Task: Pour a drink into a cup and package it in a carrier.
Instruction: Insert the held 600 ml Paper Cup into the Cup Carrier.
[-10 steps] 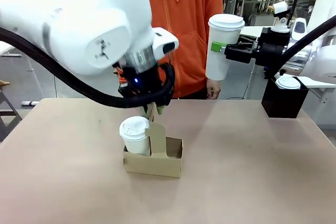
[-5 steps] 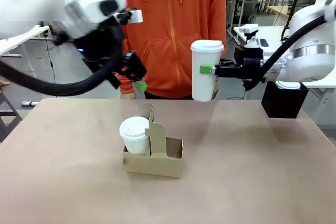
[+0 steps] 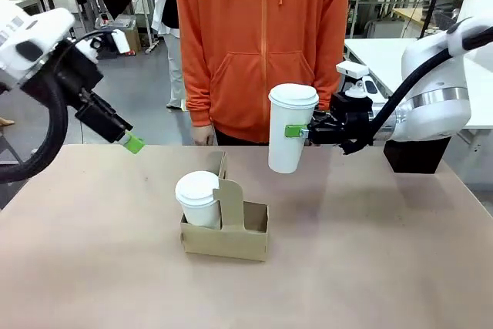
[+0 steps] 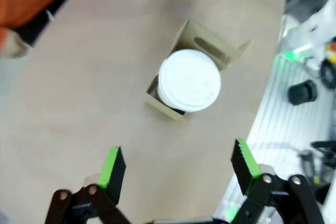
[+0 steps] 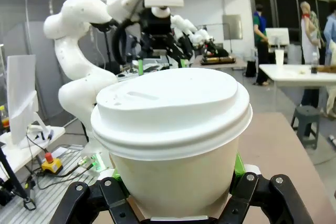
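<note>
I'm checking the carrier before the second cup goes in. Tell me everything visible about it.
The carrier is a low brown cardboard tray with an upright flat handle that has a slot cut in it. It stands upright on the table, near the middle. One lidded white cup sits in its left side; the right side looks empty. No gripper touches it.

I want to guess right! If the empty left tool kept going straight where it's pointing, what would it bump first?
Probably the lidded cup standing in the carrier: the left tool, jaws open, points roughly at it. Depth is unclear, so it might meet the table just short of it.
</note>
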Controlling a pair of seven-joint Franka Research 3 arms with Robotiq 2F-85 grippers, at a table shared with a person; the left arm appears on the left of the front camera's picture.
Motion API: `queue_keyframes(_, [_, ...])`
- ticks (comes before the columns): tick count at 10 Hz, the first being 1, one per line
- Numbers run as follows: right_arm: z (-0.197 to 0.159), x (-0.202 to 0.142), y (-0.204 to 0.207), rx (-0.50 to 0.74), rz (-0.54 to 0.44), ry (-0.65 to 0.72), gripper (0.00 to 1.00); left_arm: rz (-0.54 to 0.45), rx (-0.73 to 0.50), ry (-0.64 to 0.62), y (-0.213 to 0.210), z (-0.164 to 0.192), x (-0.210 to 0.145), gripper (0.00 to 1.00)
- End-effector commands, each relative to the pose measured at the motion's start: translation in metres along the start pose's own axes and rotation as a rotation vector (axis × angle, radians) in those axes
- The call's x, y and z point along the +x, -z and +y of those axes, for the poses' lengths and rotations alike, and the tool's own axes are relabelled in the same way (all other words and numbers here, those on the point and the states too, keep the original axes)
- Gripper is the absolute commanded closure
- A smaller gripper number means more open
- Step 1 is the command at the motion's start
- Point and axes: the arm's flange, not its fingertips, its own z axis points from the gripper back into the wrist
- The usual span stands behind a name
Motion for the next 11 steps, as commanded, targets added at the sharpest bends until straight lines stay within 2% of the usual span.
queue_keyframes(1, [-0.003,0.002,-0.002,-0.006,0.024,0.042,0.19,-0.081,0.041,0.002,0.02,0.009,-0.006,0.0])
queue_keyframes(2, [-0.003,0.002,-0.002,-0.006,0.024,0.042,0.19,0.0,0.0,0.0,0.0,0.0,0.0,0.0])
queue_keyframes(3, [-0.003,0.002,-0.002,-0.006,0.024,0.042,0.19,0.0,0.0,0.0,0.0,0.0,0.0,0.0])
queue_keyframes(4, [0.0,-0.003,-0.002,-0.001,0.007,0.009,0.19,-0.025,0.024,0.014,0.007,0.007,-0.008,0.0])
queue_keyframes(6, [0.007,-0.013,0.026,0.041,-0.045,0.022,0.19,-0.11,0.01,0.072,0.025,0.025,-0.022,0.0])
queue_keyframes(8, [0.016,-0.025,0.055,0.161,-0.067,0.028,0.19,-0.159,0.047,0.136,0.028,0.039,-0.042,0.0])
queue_keyframes(11, [0.017,-0.049,0.082,0.215,-0.018,0.05,0.19,-0.319,0.02,0.298,0.034,0.056,-0.071,0.0])
